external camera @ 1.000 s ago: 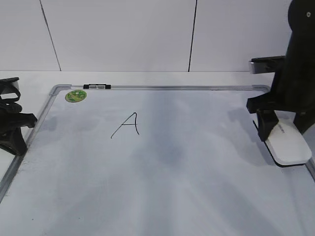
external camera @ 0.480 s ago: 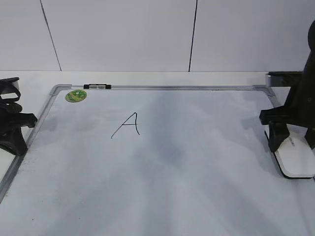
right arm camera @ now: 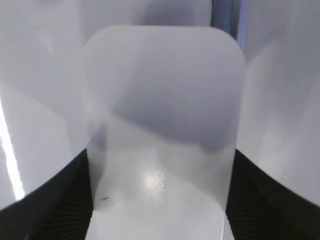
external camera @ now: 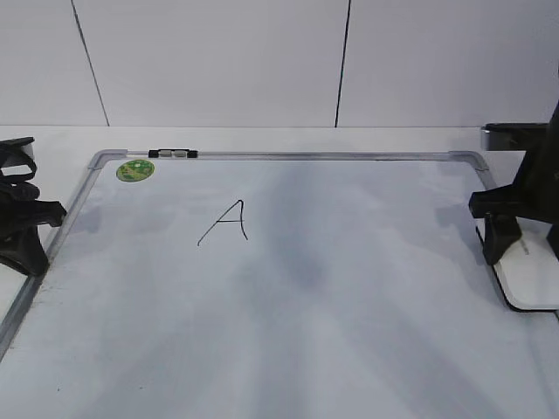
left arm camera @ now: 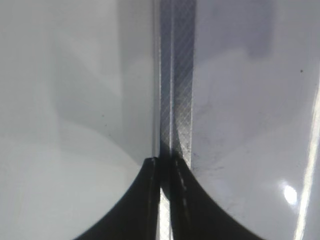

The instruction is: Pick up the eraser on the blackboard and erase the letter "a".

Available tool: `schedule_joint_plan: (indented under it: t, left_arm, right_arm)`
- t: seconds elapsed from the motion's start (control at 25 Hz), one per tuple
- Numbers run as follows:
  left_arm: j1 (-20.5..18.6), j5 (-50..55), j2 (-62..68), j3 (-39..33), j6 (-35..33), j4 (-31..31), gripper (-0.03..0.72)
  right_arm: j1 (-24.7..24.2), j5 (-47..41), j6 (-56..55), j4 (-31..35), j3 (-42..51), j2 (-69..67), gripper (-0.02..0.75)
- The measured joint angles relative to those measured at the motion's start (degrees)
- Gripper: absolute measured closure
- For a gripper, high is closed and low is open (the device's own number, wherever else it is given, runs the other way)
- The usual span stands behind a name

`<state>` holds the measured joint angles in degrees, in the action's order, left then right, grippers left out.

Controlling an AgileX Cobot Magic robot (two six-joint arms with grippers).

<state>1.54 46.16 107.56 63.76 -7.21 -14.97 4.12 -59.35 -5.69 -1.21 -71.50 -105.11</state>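
Note:
The blackboard (external camera: 306,156) is a white board with a silver frame lying flat on the table. The white eraser (external camera: 528,281) sits at its right edge, partly cut off by the picture's edge. My right gripper (external camera: 522,249) is shut on the eraser; in the right wrist view the black fingers (right arm camera: 160,200) press both long sides of the eraser (right arm camera: 162,115). My left gripper (external camera: 24,244) is shut and empty over the board's left frame (left arm camera: 175,100), fingertips (left arm camera: 165,165) together. No lowercase cursive "a" shows; only an angular capital "A" (external camera: 225,223) is on the board.
A round green sticker (external camera: 135,170) sits at the board's far left corner. A black-and-silver clip (external camera: 172,154) is on the far frame. A white panelled wall stands behind the table.
My right gripper has carried the eraser to the right, from inside the board to its right edge. The left arm has not moved.

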Motion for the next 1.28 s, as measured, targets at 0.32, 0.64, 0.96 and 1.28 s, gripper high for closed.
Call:
schedule_joint_plan:
  t: [0.32, 0.64, 0.96, 1.28]
  left_arm:
    - [0.0, 0.0, 0.0, 0.0, 0.0, 0.0, 0.673]
    - [0.0, 0.0, 0.0, 0.0, 0.0, -0.1, 0.673]
    - [0.0, 0.0, 0.0, 0.0, 0.0, -0.1, 0.673]
    - [0.0, 0.0, 0.0, 0.0, 0.0, -0.1, 0.673]
  right_arm:
    - [0.0, 0.1, 0.1, -0.4, 0.0, 0.0, 0.174]
    - [0.0, 0.4, 0.1, -1.1, 0.0, 0.0, 0.174]
    - [0.0, 1.5, 0.0, -1.3, 0.0, 0.0, 0.073]
    - [0.0, 1.3, 0.0, -1.4, -0.1, 0.0, 0.062]
